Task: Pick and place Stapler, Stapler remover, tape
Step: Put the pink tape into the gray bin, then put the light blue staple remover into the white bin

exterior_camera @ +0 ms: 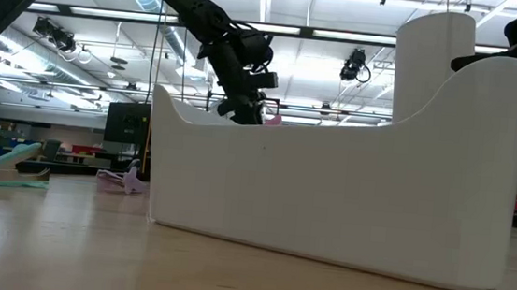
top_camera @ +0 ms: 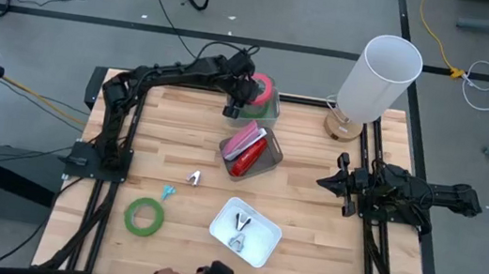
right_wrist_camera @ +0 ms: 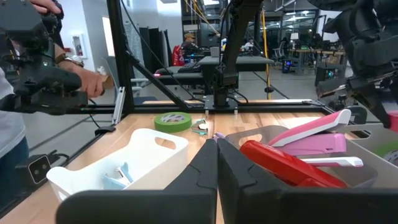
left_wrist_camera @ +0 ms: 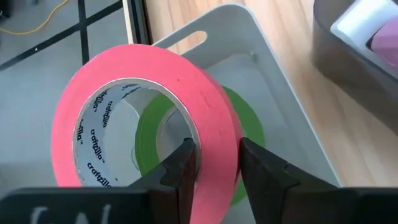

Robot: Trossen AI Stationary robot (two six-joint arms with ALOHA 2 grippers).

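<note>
Pinching the wall of a pink tape roll [left_wrist_camera: 146, 118] between its two fingers, the left gripper [left_wrist_camera: 214, 163] hangs over a light grey bin [left_wrist_camera: 273, 118] at the table's [top_camera: 314, 184] far edge. One finger [left_wrist_camera: 180, 171] sits inside the roll's open centre, the other outside. The roll stands on edge, glossy pink with a white printed core. Below it a green tape roll [left_wrist_camera: 245, 127] lies flat on the bin floor, with bare floor around it. A darker bin [top_camera: 252, 152] holding a pink stapler [top_camera: 244, 138] and a red stapler [top_camera: 248, 156] sits just beside. Another green tape roll [top_camera: 146, 216] lies flat near the table's front-left, with open wood around it. A white tray [top_camera: 245, 232] stands nearby. The right gripper [top_camera: 326, 181] rests closed at the right edge.
</note>
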